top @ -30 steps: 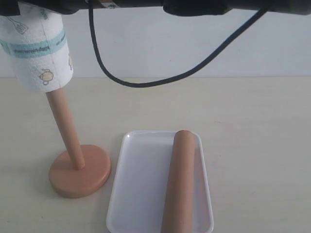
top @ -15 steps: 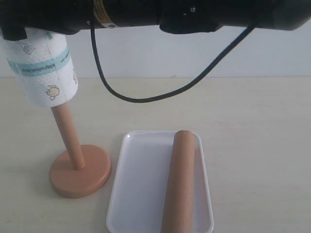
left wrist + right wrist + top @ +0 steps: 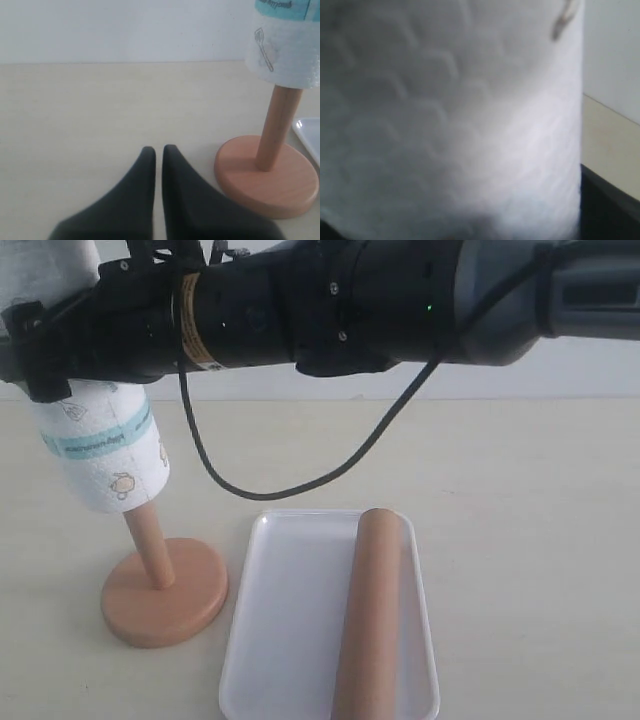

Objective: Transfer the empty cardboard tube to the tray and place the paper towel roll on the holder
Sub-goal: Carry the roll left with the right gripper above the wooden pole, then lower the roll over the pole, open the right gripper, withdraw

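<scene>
Exterior view: right hand [image 3: 55, 360] grips paper towel roll [image 3: 105, 455], threaded partway onto holder [image 3: 165, 592]. Left wrist view: left hand [image 3: 157, 150] pinched together, empty.

Bright, even, diffuse lighting; shadows soft beside the holder [image 3: 185, 602]. Right wrist view blurred: roll [image 3: 450, 120] too close, out of focus.

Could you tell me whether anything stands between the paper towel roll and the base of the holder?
Nothing visible does. The paper towel roll is threaded on the rod of the holder, and only bare rod shows below it down to the disc base. The tray lies beside the base.
</scene>
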Controlling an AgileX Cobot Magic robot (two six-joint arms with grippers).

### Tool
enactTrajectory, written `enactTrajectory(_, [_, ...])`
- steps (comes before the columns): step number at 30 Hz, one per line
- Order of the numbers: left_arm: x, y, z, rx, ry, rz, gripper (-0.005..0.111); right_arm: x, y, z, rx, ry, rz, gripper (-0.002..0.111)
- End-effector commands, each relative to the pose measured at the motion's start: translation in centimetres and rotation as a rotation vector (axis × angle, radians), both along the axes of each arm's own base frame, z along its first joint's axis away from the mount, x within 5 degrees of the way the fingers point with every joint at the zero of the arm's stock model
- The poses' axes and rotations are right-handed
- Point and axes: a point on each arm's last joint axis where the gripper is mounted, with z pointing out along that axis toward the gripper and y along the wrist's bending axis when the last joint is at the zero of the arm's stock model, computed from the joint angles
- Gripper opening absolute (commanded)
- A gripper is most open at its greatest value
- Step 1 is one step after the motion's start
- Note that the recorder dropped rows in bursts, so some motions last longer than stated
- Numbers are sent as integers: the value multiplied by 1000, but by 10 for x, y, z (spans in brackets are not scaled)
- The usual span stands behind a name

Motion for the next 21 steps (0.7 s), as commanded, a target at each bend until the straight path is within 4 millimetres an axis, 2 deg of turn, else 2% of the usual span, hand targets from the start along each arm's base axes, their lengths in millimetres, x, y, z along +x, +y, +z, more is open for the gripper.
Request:
enactTrajectory(1, [0,0,-1,-7,-1,1,4,-2,2,1,9,-2,12,0])
enactTrajectory(21, [0,0,-1,-7,-1,1,4,10,19,-58,-67,103,26,0])
